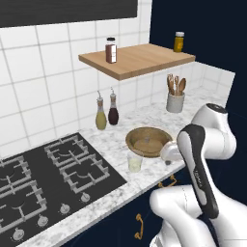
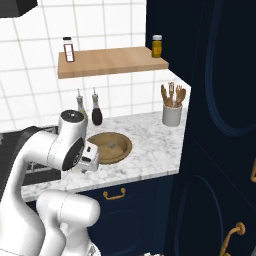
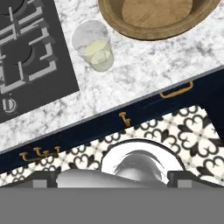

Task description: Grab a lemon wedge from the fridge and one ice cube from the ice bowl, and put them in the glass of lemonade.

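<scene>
Two task things stand close together on the marble desk (image 1: 144,120), the small clear tumbler of pale lemonade (image 3: 94,47) and the shallow brown wooden ice bowl (image 3: 144,26); the end effector (image 1: 170,153) is released and empty, while any ice cube would probably be slippery.

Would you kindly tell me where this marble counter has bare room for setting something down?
Bare marble counter lies between the brown wooden bowl and the white utensil crock. It is crowded where the clear glass of lemonade stands between bowl and black stove.
</scene>
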